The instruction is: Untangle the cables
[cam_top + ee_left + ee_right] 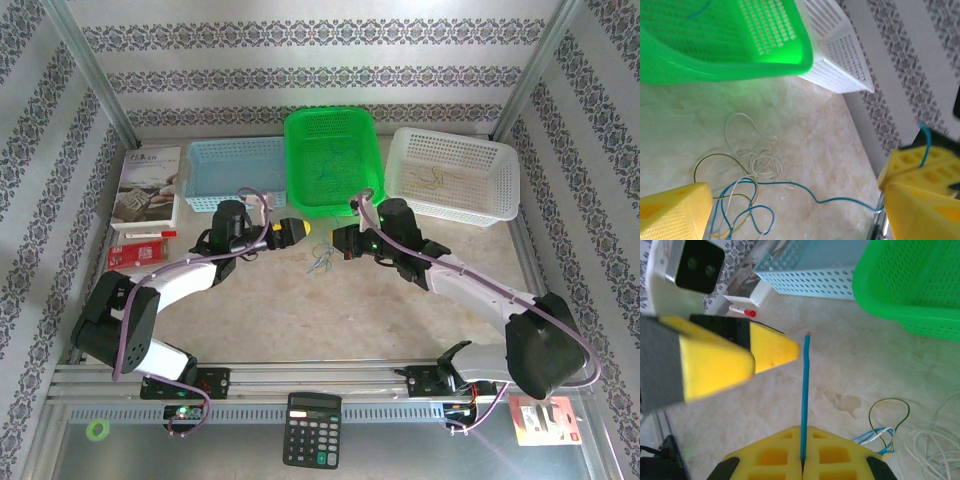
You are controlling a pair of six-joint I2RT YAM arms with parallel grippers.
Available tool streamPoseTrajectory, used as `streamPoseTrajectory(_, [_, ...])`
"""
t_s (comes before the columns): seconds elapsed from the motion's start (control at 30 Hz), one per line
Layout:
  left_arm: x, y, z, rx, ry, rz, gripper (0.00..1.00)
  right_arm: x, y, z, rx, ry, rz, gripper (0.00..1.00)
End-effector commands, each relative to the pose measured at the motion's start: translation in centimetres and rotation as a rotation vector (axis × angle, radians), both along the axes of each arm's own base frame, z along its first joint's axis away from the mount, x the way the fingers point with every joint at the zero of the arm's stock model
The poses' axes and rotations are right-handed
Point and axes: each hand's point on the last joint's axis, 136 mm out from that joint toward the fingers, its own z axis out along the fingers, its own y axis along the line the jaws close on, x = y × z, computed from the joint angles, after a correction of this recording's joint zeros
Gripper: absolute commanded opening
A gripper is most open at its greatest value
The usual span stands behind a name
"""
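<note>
The cables (320,262) lie tangled on the table between the two grippers: blue, yellow-tan and white strands (740,187) with a pale white coil (762,162) beside them. My right gripper (802,465) is shut on a blue cable (804,390), whose free end sticks up past the fingers. That blue strand (815,197) runs from the tangle across the table to the right gripper's fingers (920,162). My left gripper (795,215) is open well above the table, its yellow fingers wide apart on either side of the tangle and nothing gripped. In the top view the left gripper (303,229) faces the right gripper (340,240).
A green basket (330,125) stands behind the grippers, a blue basket (235,165) to its left and a white basket (455,170) to its right. A booklet (148,185) and red packet (135,250) lie far left. A calculator (312,430) sits at the near edge.
</note>
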Motion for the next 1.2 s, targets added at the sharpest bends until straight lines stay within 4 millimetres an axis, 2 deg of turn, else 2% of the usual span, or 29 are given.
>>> streamPoseTrajectory(0.0, [-0.9,-1.5,0.8,0.079,-0.179,-0.079,0.9,0.0,0.1,3.2,0.076,-0.035,0.004,0.0])
streamPoseTrajectory(0.23, [-1.3,-3.9,1.2,0.158,-0.282,-0.137,0.9,-0.6,0.2,7.0,0.141,-0.075,0.011,0.0])
streamPoseTrajectory(0.53, [0.4,-5.3,1.6,0.17,-0.337,-0.11,0.9,-1.9,0.8,9.9,0.183,-0.111,0.035,0.0])
streamPoseTrajectory(0.73, [1.2,-6.4,1.3,0.155,-0.347,-0.106,0.89,-2.7,1.3,12.8,0.235,-0.139,0.058,0.0])
streamPoseTrajectory(0.8, [1.0,-6.9,0.8,0.144,-0.337,-0.119,0.82,-2.8,1.4,13.7,0.253,-0.15,0.06,0.0])
streamPoseTrajectory(0.93, [0.9,-7.2,-0.8,0.124,-0.297,-0.126,0.57,-2.9,1.5,15.6,0.292,-0.165,0.064,0.0])
streamPoseTrajectory(1.17, [0.1,-6.9,-3.4,0.114,-0.238,-0.125,0.33,-2.8,1.2,19.0,0.348,-0.201,0.06,0.0])
